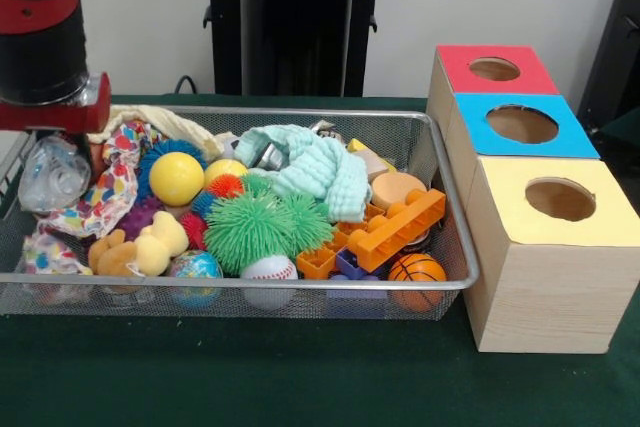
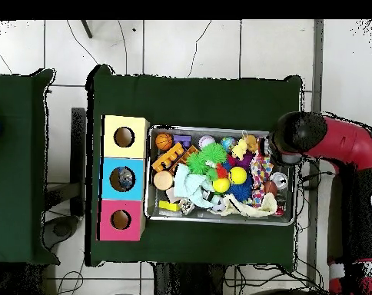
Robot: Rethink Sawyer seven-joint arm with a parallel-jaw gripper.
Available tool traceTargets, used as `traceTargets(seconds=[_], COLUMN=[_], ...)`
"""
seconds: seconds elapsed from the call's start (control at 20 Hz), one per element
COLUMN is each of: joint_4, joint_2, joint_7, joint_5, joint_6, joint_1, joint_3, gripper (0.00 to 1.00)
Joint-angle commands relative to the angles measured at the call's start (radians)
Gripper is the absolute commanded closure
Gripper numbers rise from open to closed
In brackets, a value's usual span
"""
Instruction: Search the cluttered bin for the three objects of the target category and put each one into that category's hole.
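A wire mesh bin (image 1: 448,187) holds a heap of toys. Among them are a yellow ball (image 1: 176,178), a green spiky ball (image 1: 250,227), a mint cloth (image 1: 315,165), an orange building block (image 1: 400,227), a baseball (image 1: 268,269), a small basketball (image 1: 416,269) and a globe ball (image 1: 195,267). Beside the bin stand three wooden boxes with round holes, topped red (image 1: 494,69), blue (image 1: 522,124) and yellow (image 1: 560,199). My gripper (image 1: 60,142) hangs under the red and black wrist over the bin's left end, just above a clear plastic piece (image 1: 50,177). Its state does not show.
A patterned cloth (image 1: 110,192) and a yellow plush duck (image 1: 150,247) lie at the bin's left end. In the overhead view the arm (image 2: 297,138) covers the bin's right rim (image 2: 290,223), and the boxes (image 2: 124,178) line the bin's left side.
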Motion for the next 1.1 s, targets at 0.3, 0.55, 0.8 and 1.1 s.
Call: traceTargets(seconds=[0.3,0.55,0.8,1.1], joint_4=[0.163,0.169,0.188,0.261], joint_2=[-0.070,-0.075,-0.110,-0.176], joint_7=[0.158,0.252,0.298,0.359], joint_5=[0.104,0.188,0.232,0.314], joint_6=[-0.039,-0.031,-0.039,-0.045], joint_1=[0.104,0.155,0.225,0.296], joint_3=[0.019,0.004,-0.028,-0.062], gripper=[1.00,1.00,1.00,1.00])
